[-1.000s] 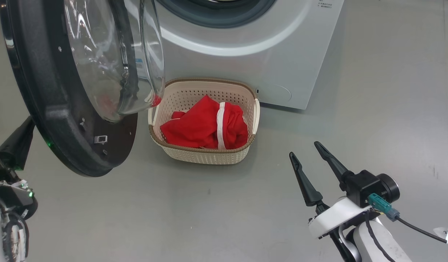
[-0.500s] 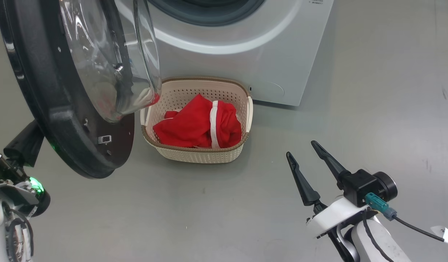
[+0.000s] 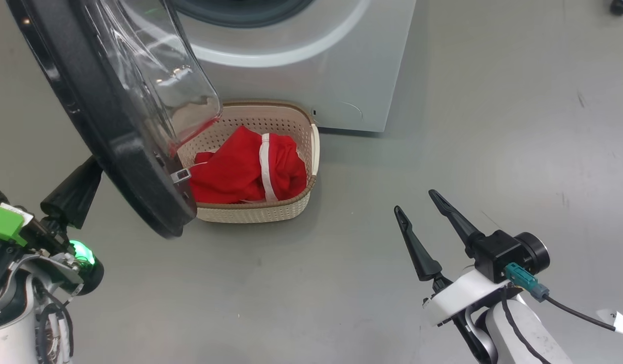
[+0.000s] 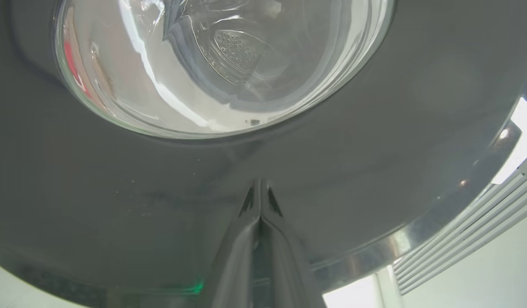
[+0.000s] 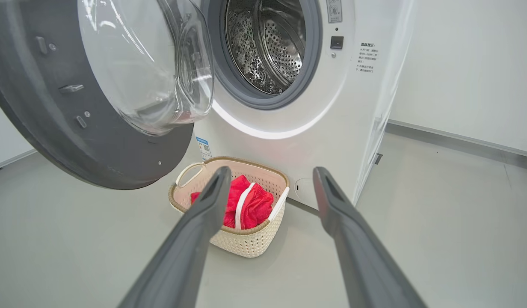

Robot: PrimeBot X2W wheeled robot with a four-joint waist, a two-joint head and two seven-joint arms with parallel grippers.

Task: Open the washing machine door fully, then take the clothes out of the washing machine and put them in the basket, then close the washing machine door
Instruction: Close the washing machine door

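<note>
- Head view: clothes (image 3: 235,172) lie in basket (image 3: 251,215) — I judge unloading done, drum (image 5: 285,55) looks empty.
- Door (image 3: 104,131) half open; closing not yet done.
- Left gripper (image 4: 260,205) pinched shut at door's rim; right gripper (image 3: 415,201) wide, empty.

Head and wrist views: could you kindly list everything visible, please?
Cream perforated plastic basket: one, cream with brown rim, on grey floor.
Red clothes with white trim: one heap, red, inside the basket.
White front-loading washing machine: one, white, behind the basket.
Round black-rimmed glass door: one, black and clear, swung open at the machine's left.
Left pincer: one, dark, shut, tips against the door's outer face.
Right pincer: one, dark, open, empty, right of the basket.
</note>
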